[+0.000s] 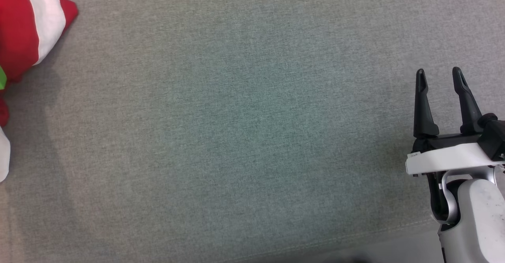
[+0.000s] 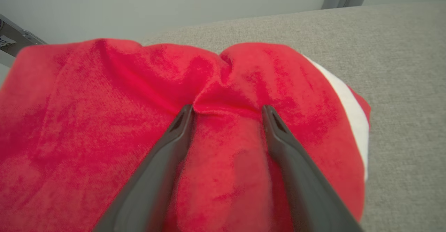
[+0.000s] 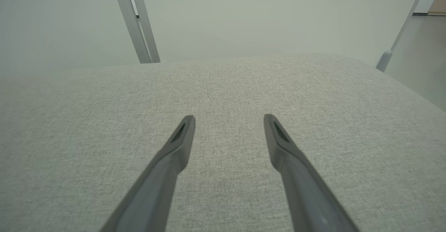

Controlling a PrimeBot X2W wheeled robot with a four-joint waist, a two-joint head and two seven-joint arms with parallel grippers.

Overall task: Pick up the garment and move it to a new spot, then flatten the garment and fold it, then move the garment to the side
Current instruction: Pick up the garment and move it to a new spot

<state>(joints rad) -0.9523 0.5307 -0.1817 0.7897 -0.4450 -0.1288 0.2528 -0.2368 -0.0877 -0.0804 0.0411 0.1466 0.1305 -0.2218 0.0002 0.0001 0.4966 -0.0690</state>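
The garment point(image 1: 27, 30) is red with a white stripe and a bit of green; it lies bunched at the far left edge of the head view. In the left wrist view the garment point(image 2: 104, 120) spreads wide under my left gripper point(image 2: 226, 110), whose open fingers straddle a raised red fold; whether they touch it I cannot tell. My right gripper point(image 1: 438, 73) stands open at the lower right of the head view, far from the garment. Between the spread fingers of the right gripper point(image 3: 229, 118) lies bare grey cloth.
A grey fabric surface point(image 1: 244, 128) stretches across the whole work area, with its front seam point(image 1: 355, 235) low in the head view. Beyond its far edge stand a pale wall and a metal post point(image 3: 136, 23). Another slanted post point(image 3: 400, 33) stands at the far right.
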